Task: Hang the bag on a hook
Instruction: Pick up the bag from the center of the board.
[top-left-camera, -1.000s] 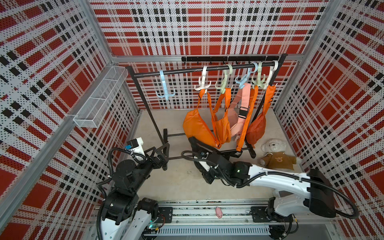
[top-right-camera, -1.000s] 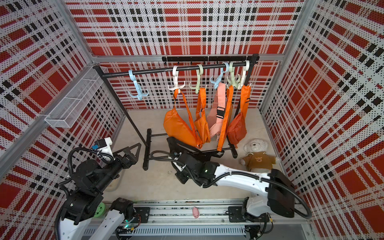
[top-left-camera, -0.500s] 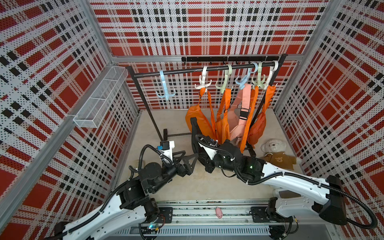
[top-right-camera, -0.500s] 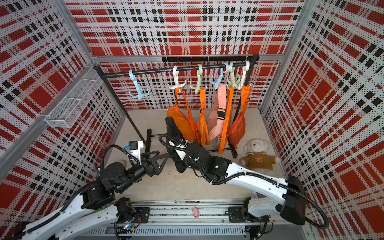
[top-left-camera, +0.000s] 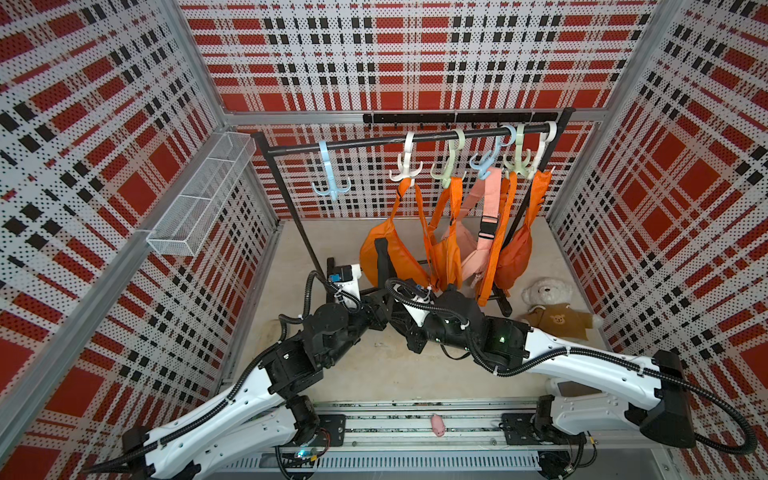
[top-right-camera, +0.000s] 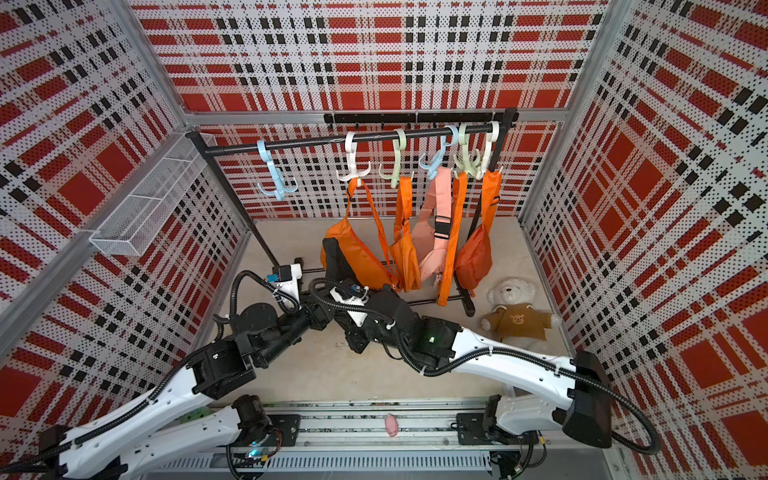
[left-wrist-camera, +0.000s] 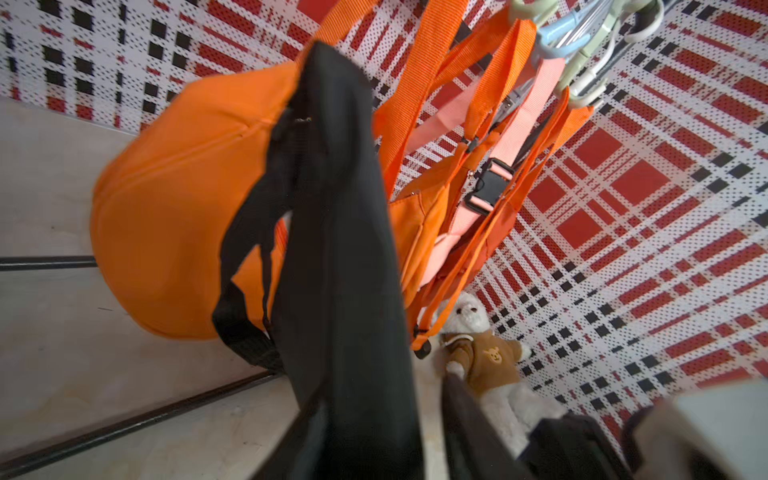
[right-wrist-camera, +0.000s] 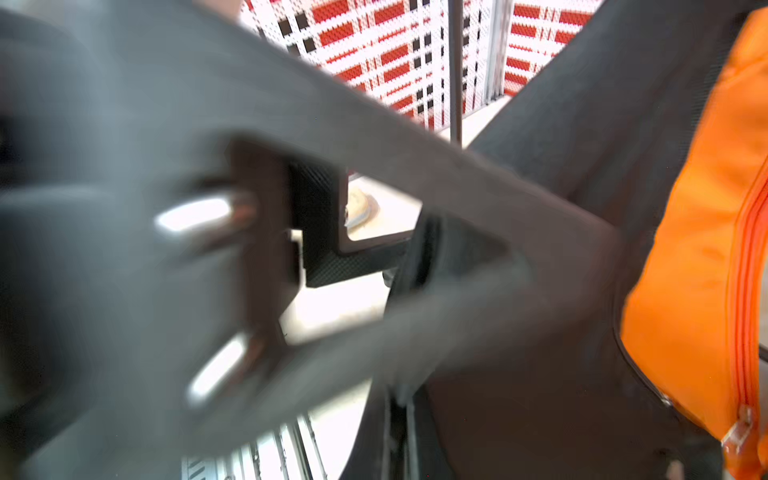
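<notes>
A beige counter (top-left-camera: 374, 374) lay between red-plaid walls (top-left-camera: 415, 50): six hooks (top-left-camera: 405, 168), three orange bags (top-left-camera: 405, 266), one pink bag (top-left-camera: 471, 262). The right gripper (top-left-camera: 394, 296) pinched the black bag (left-wrist-camera: 340, 208) (mid-frame, unhung); the left gripper's (left-wrist-camera: 386, 432) grip couldn't be told.

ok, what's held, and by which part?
The black bag, by its lower end, in the right gripper jaws. Left gripper sits at the same end; grip unclear.
</notes>
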